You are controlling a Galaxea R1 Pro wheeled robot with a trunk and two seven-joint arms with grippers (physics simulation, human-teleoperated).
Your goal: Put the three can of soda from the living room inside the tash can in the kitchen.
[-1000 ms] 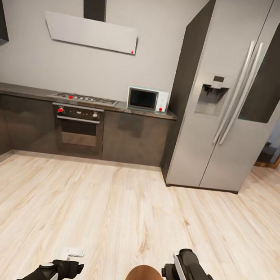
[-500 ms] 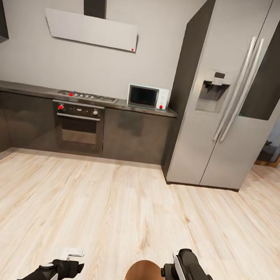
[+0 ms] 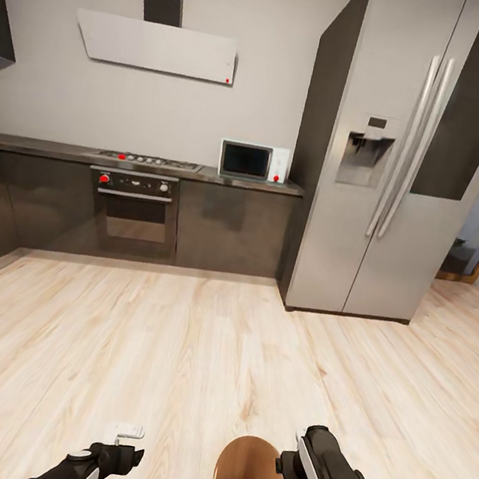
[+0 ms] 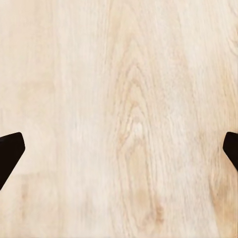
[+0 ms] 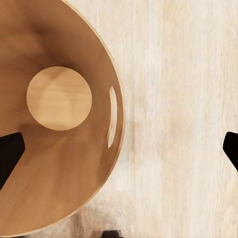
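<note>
Right wrist view: we're looking straight down into the tash can [image 5: 59, 148], upright on the kitchen floor [image 5: 183, 124], its inside bare. It's sitting directly under and slightly inboard of our right gripper [image 5: 119, 148], fingers spread wide, holding nothing. Left gripper [image 4: 119, 148] is hanging farther off over bare planks, also spread and holding nothing.

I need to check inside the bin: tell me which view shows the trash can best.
The right wrist view: it looks straight down into the trash can, showing its tan wall and bare round bottom. The head view catches its rim and inside at the frame's lower edge. The left wrist view shows floor.
</note>
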